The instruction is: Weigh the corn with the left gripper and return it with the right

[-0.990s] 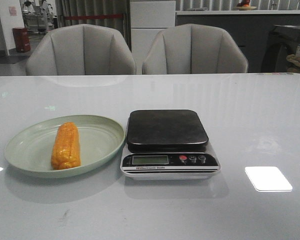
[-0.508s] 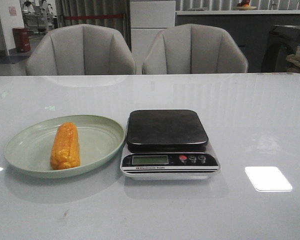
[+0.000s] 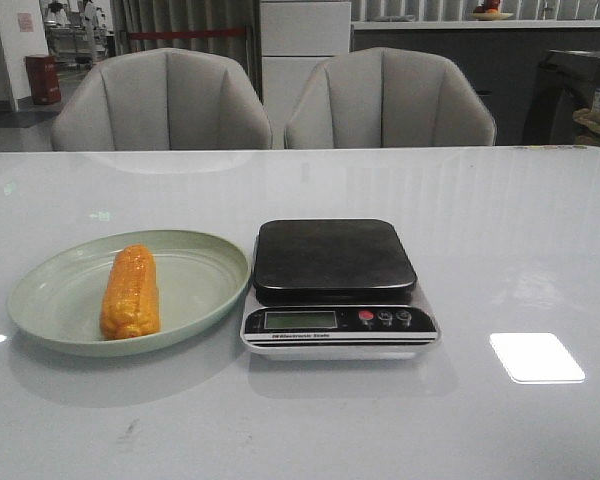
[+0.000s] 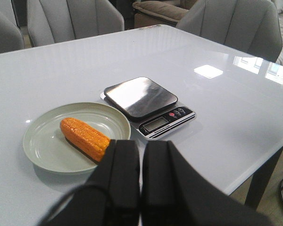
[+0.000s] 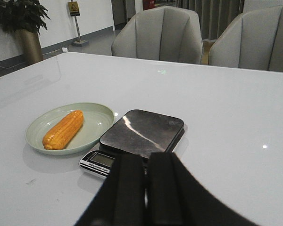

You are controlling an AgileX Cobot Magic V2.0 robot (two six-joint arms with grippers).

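Here, one orange-yellow corn cob (image 3: 131,292) with bumpy kernel rows lies lengthwise in a single pale green round plate (image 3: 42,288) toward the left edge of the glossy white tabletop (image 3: 500,240), seemingly awaiting weighing. Just beside the plate sits one digital kitchen scale (image 3: 337,286), its dark steel platform bare. Neither arm appears from the front; the wrist cameras show the left gripper (image 4: 140,162) and the right gripper (image 5: 145,175), fingers pressed together, grasping nothing.
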